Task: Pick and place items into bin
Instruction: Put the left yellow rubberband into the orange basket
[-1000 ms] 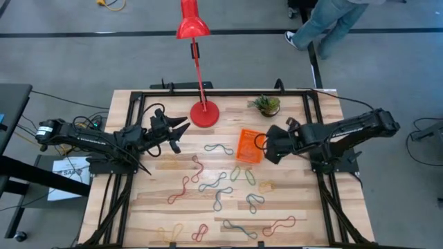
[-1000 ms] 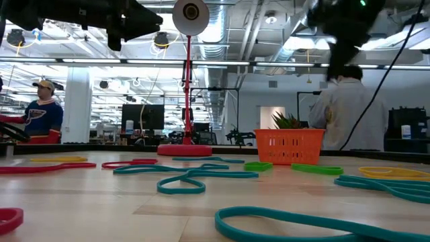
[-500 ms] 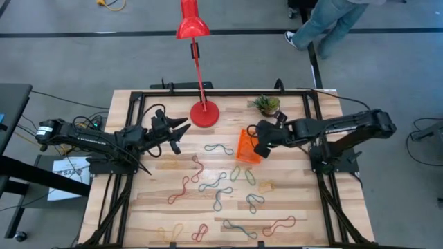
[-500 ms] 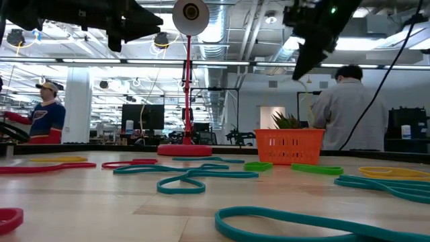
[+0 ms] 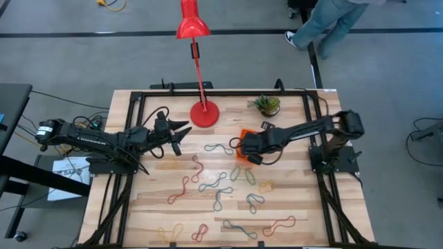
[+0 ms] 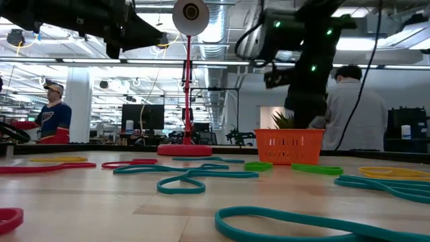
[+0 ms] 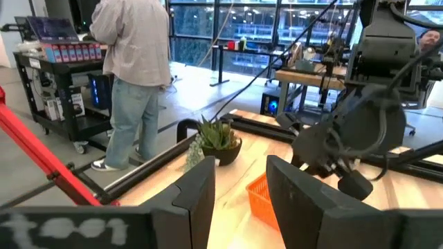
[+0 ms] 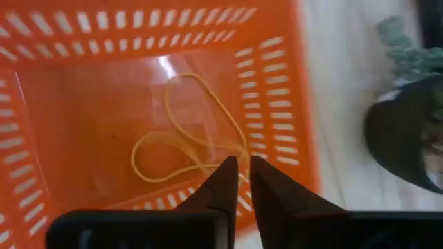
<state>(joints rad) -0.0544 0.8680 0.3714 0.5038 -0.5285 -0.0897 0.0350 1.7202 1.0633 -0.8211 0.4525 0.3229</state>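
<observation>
The orange bin [image 5: 247, 146] sits between the red lamp base [image 5: 204, 114] and the little plant [image 5: 267, 104], with a yellow band [image 8: 187, 138] inside and more bands [image 5: 219, 189] lying nearby. The right gripper [image 5: 242, 146], almost closed and empty, has moved over the bin since a second ago. The left gripper [image 5: 181, 130] stays open by the lamp.

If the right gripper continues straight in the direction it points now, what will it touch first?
Probably the yellow band on the floor of the orange bin. The right gripper, nearly shut, points down into it, though depth is hard to judge.
</observation>
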